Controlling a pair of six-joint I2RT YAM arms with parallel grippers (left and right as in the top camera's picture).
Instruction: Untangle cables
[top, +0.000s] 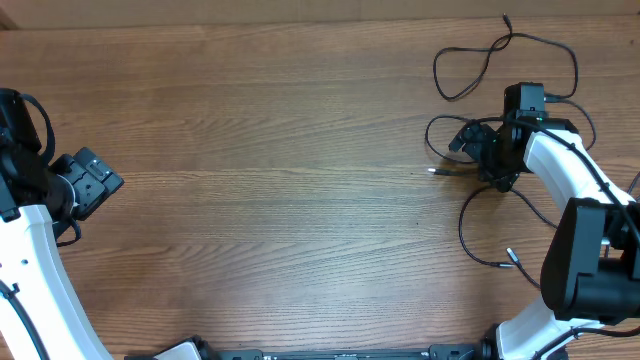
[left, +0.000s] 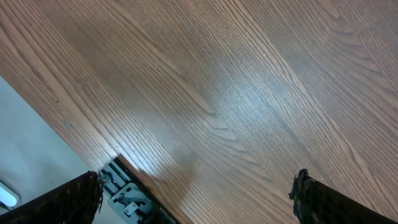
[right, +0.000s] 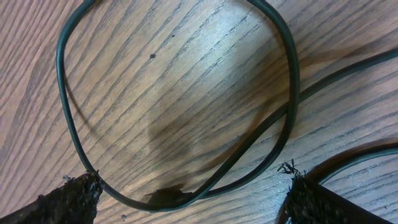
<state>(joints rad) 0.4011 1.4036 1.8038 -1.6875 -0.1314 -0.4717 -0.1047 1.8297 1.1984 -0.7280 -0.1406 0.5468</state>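
The cables (top: 470, 62) are thin black cords lying in loose loops at the table's right side, with small silvery plug ends (top: 433, 170) pointing left and another plug end (top: 511, 256) nearer the front. My right gripper (top: 478, 150) hangs low over the middle of the loops. In the right wrist view this gripper (right: 193, 196) is open, and a cable loop (right: 180, 196) lies on the wood between its dark fingertips (right: 74, 199), crossing itself there. My left gripper (top: 95, 180) is far off at the left edge. It (left: 196, 199) stands open over bare wood.
The wooden table (top: 280, 180) spans the whole view. A metal bracket (left: 127, 200) shows at the table's edge under the left gripper. The right arm's white links (top: 575, 180) lie over part of the cables.
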